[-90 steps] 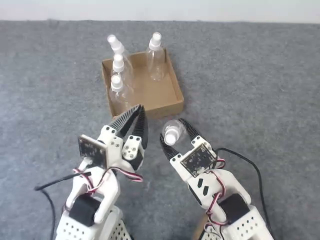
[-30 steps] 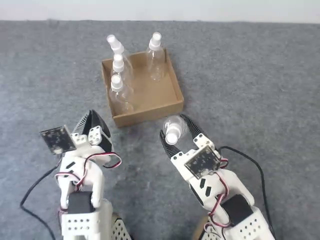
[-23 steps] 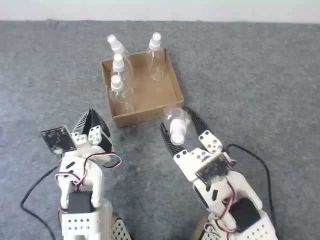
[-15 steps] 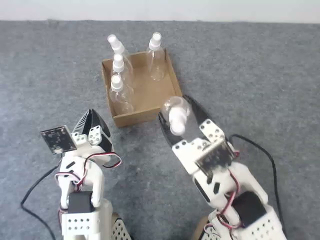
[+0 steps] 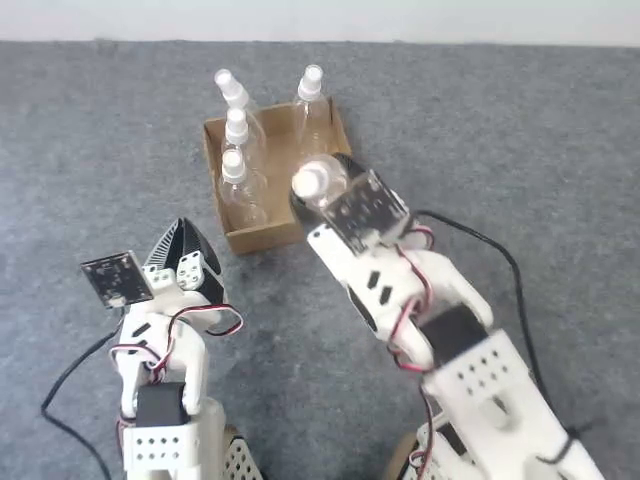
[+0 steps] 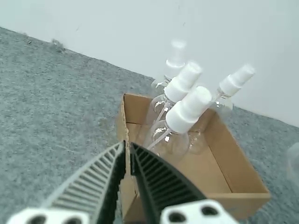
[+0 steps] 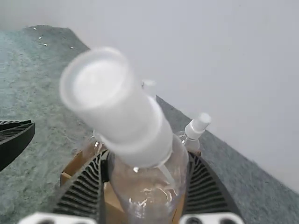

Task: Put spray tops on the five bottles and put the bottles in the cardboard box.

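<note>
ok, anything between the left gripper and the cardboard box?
Nothing: in the high view only bare grey carpet separates the left gripper from the cardboard box.

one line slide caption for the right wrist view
Right gripper clamps a clear plastic bottle with a white spray top, the brown cardboard box just beyond it.

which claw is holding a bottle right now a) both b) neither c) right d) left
c: the right claw is closed around a bottle with its spray top on, while the left claw is shut with nothing between its fingers.
</note>
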